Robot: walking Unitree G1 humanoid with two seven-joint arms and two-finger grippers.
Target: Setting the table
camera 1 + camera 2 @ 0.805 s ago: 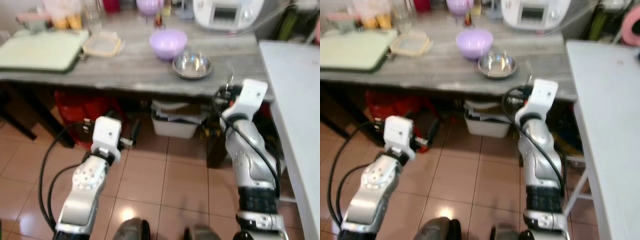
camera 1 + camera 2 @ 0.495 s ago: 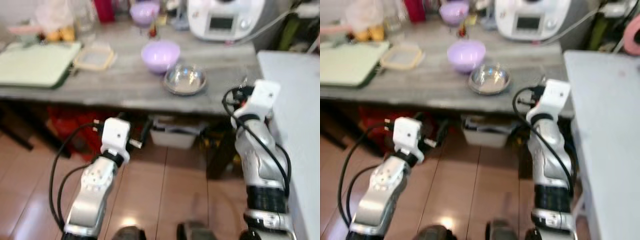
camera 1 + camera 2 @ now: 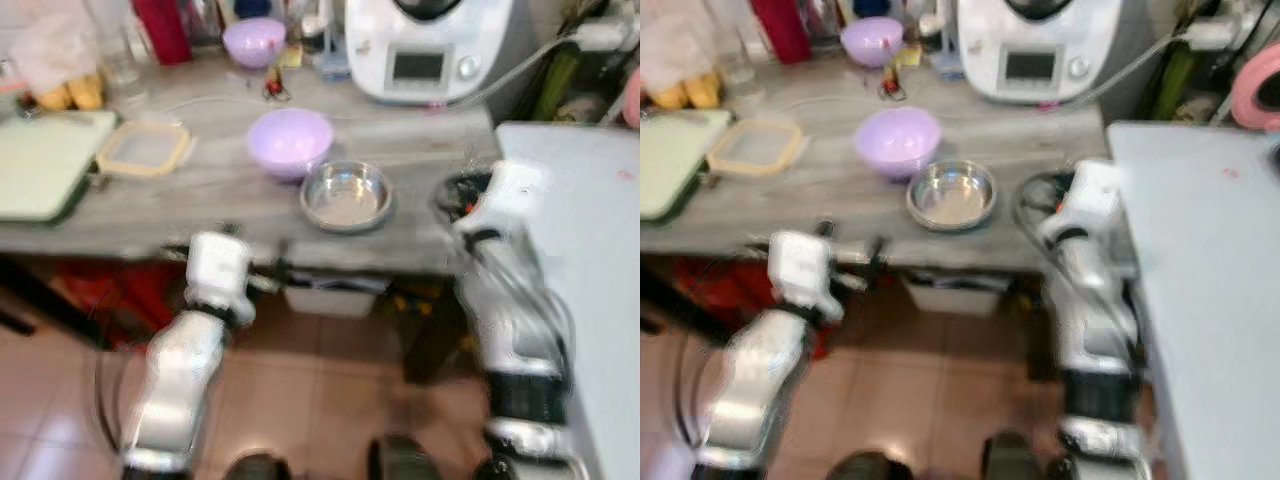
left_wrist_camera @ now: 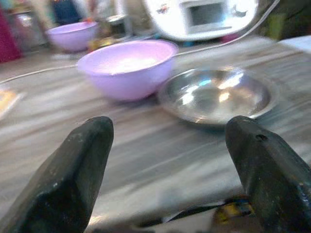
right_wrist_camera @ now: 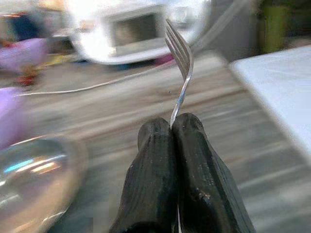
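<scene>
A steel bowl (image 3: pixel 346 196) sits on the grey counter (image 3: pixel 200 215), just in front of a light purple bowl (image 3: pixel 290 140). My left gripper (image 4: pixel 167 138) is open at the counter's front edge, a little above the top, facing both bowls; nothing is between its fingers (image 4: pixel 82 160). My right gripper (image 5: pixel 171 128) is shut on the handle of a metal fork (image 5: pixel 179 58), tines up. It is held over the counter's right end, with the steel bowl (image 5: pixel 34 165) off to its side. The eye views are blurred.
A white kitchen appliance (image 3: pixel 430 45) with its cable stands at the back of the counter. A smaller purple bowl (image 3: pixel 253 38), a red bottle (image 3: pixel 165 25), a lidded container (image 3: pixel 145 150) and a green board (image 3: pixel 40 165) lie further left. A white table (image 3: pixel 590 230) adjoins on the right.
The view has moved closer to the counter and higher. Both arms have risen relative to the counter's edge; the right gripper still holds the fork.
</scene>
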